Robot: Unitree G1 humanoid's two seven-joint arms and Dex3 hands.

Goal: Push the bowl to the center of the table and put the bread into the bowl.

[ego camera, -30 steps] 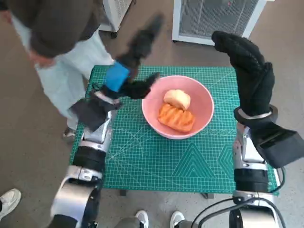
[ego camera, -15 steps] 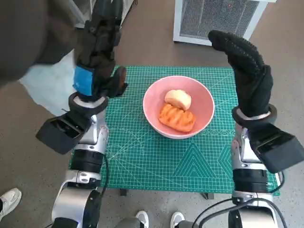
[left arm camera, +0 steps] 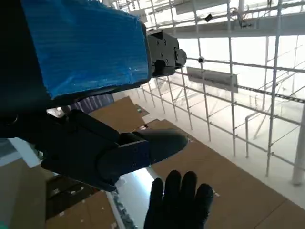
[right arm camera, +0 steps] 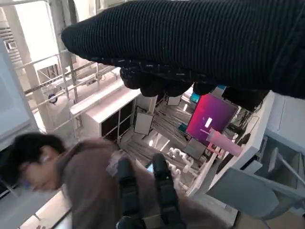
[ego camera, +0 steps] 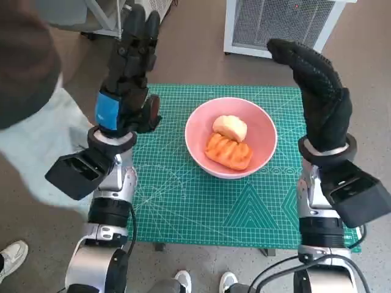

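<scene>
**A:** Where is the bowl, and where is the bread?

**B:** In the head view the pink bowl (ego camera: 231, 137) sits on the green cutting mat (ego camera: 183, 207), a little above and right of the frame's middle. Inside it lie two pieces of bread: a pale round roll (ego camera: 230, 128) toward the top and a ridged orange-brown piece (ego camera: 228, 151) just below, the two touching. Beneath the mat the table hardly shows.

**A:** What are the hands doing?

**B:** Both are raised off the table and hold nothing. The left hand (ego camera: 129, 73), black with blue tape on its back, stands at the upper left of the frame with its fingers stretched upward close together; its thumb juts toward the bowl without touching it. The right hand (ego camera: 317, 91), in the black knitted glove, stands at the upper right, fingers extended and lying side by side, tips leaning toward the frame's middle top. It is apart from the bowl.

**A:** And the wrist views?

**B:** The left wrist view shows the blue tape filling the upper left, with the gloved hand's fingertips at the bottom centre. The right wrist view shows the glove as a dark band across the top, a person (right arm camera: 71, 181) in a brown top at the lower left, and the left hand's black fingers at the bottom centre

**A:** Anything else nearby?

**B:** A white grilled unit (ego camera: 275, 24) at the top, a person's pale trousers (ego camera: 36, 152) along the left edge, and shoes at the bottom
</scene>
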